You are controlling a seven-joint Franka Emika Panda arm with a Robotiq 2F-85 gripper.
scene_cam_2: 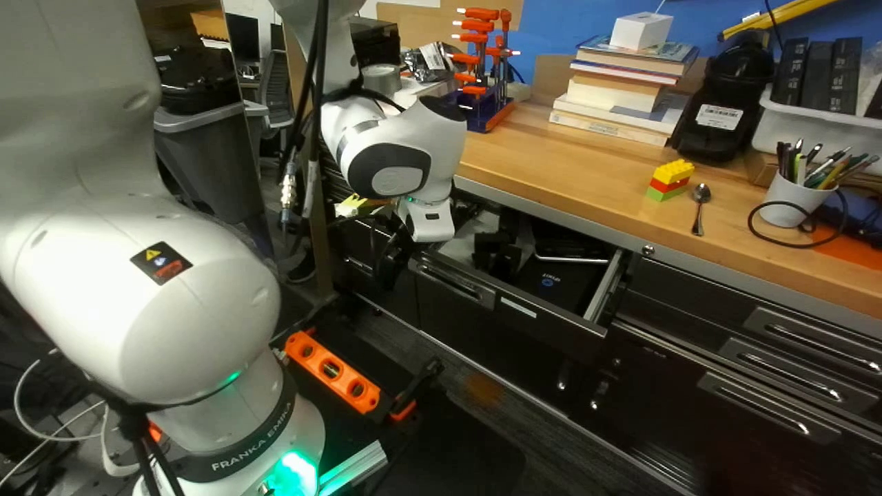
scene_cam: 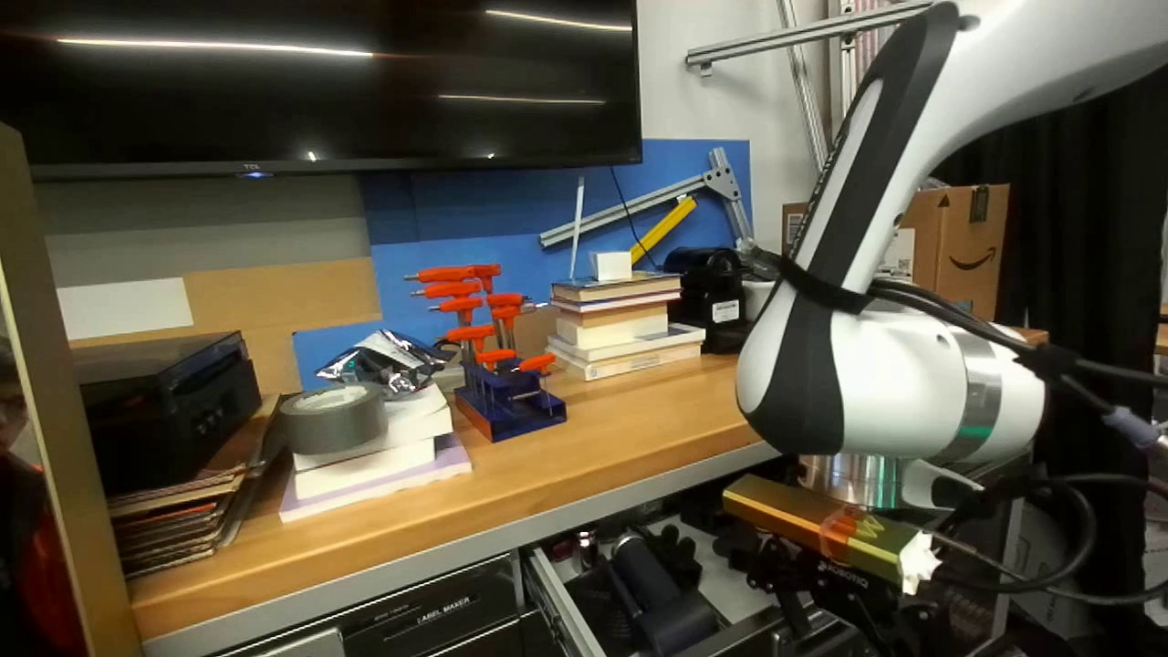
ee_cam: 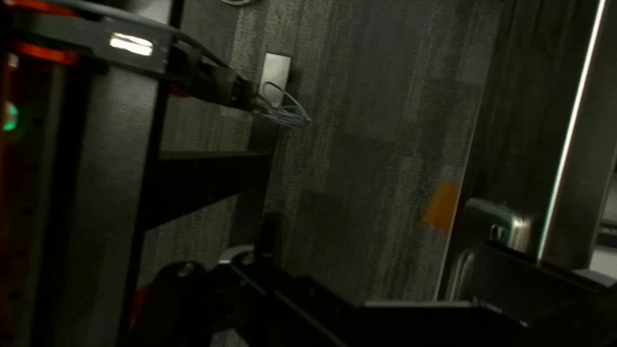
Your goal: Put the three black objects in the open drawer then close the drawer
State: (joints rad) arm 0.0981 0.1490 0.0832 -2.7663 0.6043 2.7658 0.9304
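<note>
Closing looks to be your step: black objects [scene_cam_2: 506, 260] lie in the open drawer [scene_cam_2: 551, 325], though I can't count three. Your jaws hang outside, near its front; they're wide apart. Next, probably push evenly inward.

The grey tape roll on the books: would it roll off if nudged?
Probably not: lying flat, the tape roll should just slide. Its chunky shape suggests some weight. The books end close by, so shoving might tip it.
</note>
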